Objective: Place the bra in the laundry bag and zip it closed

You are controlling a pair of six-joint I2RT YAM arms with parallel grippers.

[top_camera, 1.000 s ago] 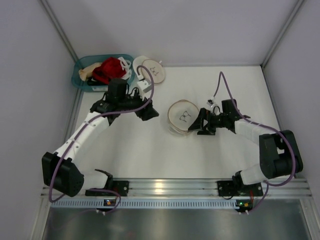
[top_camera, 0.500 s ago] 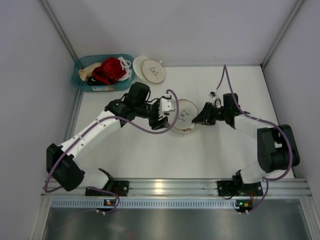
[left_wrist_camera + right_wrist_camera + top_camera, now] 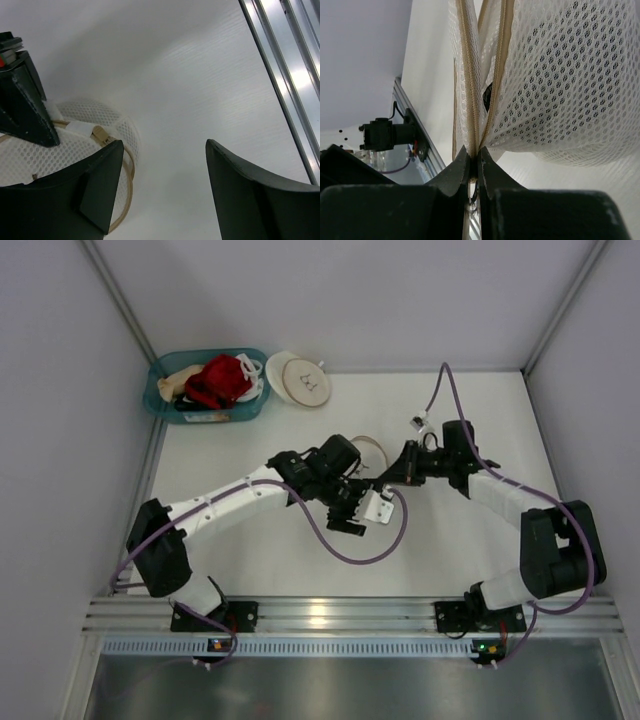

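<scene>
Fingers (image 3: 452, 175) of the right pincer (image 3: 472, 161) are pressed together on the bag (image 3: 555, 85), nipping the zip (image 3: 470, 100) where its two tan tapes meet. Above the grip the tapes part into a narrow gap. A small dark patch (image 3: 487, 95) shows inside it, too little to say whether it is the bra. White mesh bulges out to the right of the zip.

The left pincer (image 3: 164, 145) stands wide open with nothing between its fingers. Its left finger (image 3: 100, 190) hangs over the bag's mesh rim and its right finger (image 3: 250, 200) over bare table (image 3: 200, 75). I cannot tell whether the left one touches the mesh. In that wrist view a dark finger of the right pincer sits on the bag at the upper left, with a tan tab (image 3: 100, 133) just beside it on the rim.

From above, the bag lies mid-table between the two pincers. It is mostly hidden under the left arm (image 3: 240, 495), with only a curve of its rim showing. The right arm (image 3: 500, 495) reaches in from the right.

In the far left corner a teal basket (image 3: 160, 400) holds a red garment (image 3: 218, 380) and a beige garment (image 3: 178, 380). A second round bag (image 3: 300, 382) with a tan-rimmed lid lies just beside the basket, well apart from both pincers. A metal rail (image 3: 320, 615) runs along the table's near edge.
</scene>
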